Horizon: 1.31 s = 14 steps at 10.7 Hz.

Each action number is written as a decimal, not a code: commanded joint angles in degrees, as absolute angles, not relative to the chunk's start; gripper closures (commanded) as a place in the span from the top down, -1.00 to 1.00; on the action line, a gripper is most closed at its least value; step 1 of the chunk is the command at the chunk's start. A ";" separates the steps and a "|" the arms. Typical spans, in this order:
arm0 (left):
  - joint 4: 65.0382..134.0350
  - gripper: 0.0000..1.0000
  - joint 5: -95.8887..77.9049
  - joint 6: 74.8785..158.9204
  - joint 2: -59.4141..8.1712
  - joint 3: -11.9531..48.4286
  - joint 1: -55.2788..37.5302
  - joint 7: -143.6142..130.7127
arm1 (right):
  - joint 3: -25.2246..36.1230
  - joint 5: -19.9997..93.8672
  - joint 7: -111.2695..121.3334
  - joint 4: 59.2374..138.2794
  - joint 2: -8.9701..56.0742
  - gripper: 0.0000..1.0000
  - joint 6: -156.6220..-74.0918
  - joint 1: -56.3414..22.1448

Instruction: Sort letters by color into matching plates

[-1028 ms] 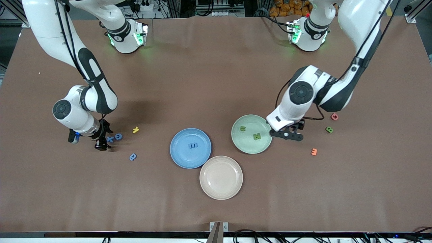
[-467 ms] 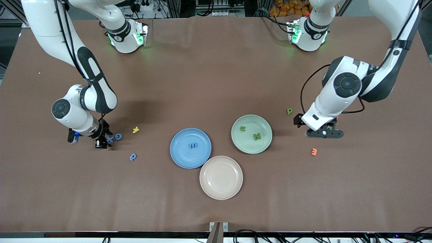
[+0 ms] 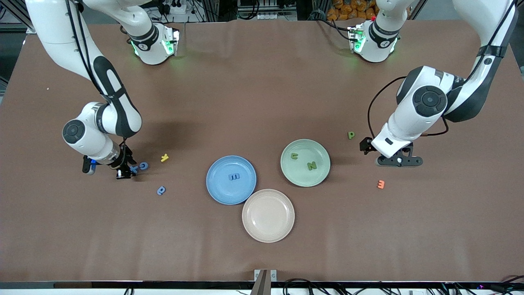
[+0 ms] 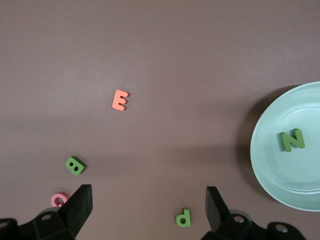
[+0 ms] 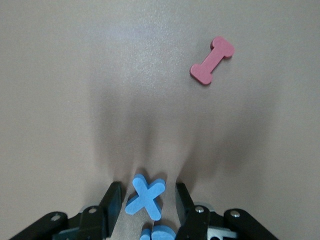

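My right gripper (image 3: 125, 172) (image 5: 146, 200) is down at the table with its fingers either side of a blue X (image 3: 133, 168) (image 5: 146, 196), open, with narrow gaps showing. A second blue letter (image 3: 143, 165) (image 5: 160, 233) lies beside the X, and a third (image 3: 161, 190) sits nearer the camera. The blue plate (image 3: 221, 188) holds a blue E (image 3: 233, 177). The mint green plate (image 3: 323, 155) (image 4: 270, 160) holds a green E (image 3: 294, 155) and N (image 3: 312, 165) (image 4: 292, 140). My left gripper (image 3: 395, 160) (image 4: 148, 192) hangs wide open and empty over the table beside a green P (image 3: 351, 135) (image 4: 183, 218) and a green B (image 4: 75, 165).
A beige plate (image 3: 268, 215) touches the blue plate on the camera side. A yellow letter (image 3: 164, 157) lies near the blue ones. An orange E (image 3: 380, 184) (image 4: 120, 100) and a pink letter (image 4: 59, 199) lie near the green letters. A pink I (image 5: 212, 61) lies off the right gripper.
My left arm swung from the green plate's edge toward its own end of the table, uncovering the green P. My right gripper's fingers have narrowed around the blue X.
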State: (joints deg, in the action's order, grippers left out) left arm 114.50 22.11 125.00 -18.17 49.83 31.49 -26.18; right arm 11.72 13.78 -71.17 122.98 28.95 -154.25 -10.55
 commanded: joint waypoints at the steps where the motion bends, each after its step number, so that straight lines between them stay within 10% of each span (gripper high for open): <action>1: 115.31 1.00 20.74 124.37 -14.77 48.18 30.77 -26.37 | 11.34 14.24 -69.87 124.45 28.39 -0.14 -155.30 -10.02; 9: 113.55 1.00 11.10 124.28 -9.41 20.17 8.46 -13.66 | 10.99 14.33 -66.47 124.28 27.87 -0.79 -155.13 -10.02; 14: 110.76 1.00 4.14 116.31 -6.50 12.85 1.85 -12.13 | 10.99 14.24 -50.30 116.12 25.22 -0.78 -141.69 -9.40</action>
State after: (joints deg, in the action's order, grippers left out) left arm 112.80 8.25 122.30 -9.20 16.40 4.74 -13.47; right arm 11.62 13.77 -56.63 119.86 27.17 -147.78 -10.11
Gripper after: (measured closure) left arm 0.000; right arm 0.709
